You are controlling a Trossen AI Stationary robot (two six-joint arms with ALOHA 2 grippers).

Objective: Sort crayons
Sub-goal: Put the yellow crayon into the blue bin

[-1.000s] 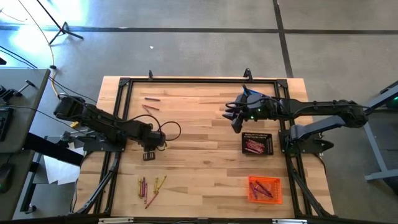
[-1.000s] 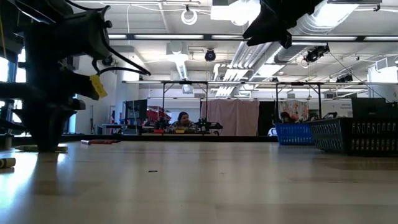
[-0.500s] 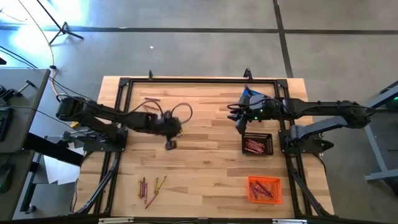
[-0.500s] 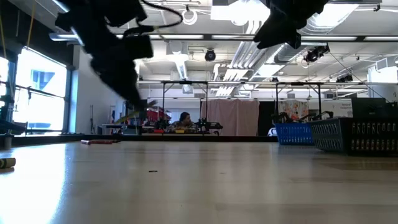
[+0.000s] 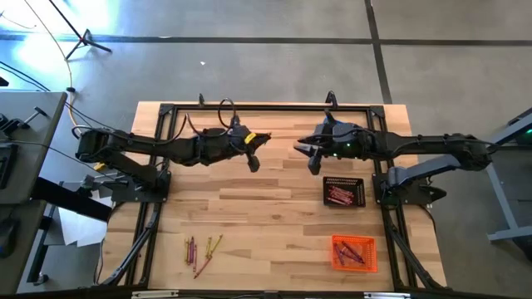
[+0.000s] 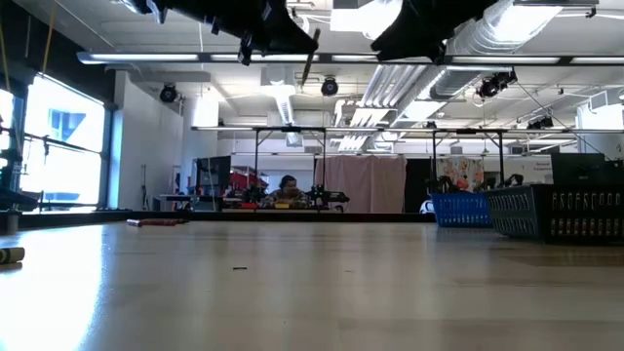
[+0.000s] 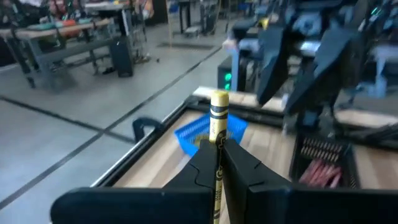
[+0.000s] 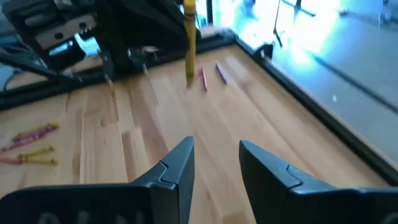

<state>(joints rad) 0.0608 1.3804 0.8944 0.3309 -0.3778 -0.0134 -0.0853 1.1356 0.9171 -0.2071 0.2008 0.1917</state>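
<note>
Wooden desk [image 5: 274,216], both arms raised over its far half.
The left gripper [image 7: 217,155] had its jaws clamped on a yellow crayon [image 7: 217,124]; the right gripper [image 8: 214,158], opposite, held its jaws apart, empty.

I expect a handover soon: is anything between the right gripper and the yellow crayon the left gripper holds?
No. In the high view, only bare wooden table shows between the right gripper and the yellow crayon clamped in the left gripper.
</note>
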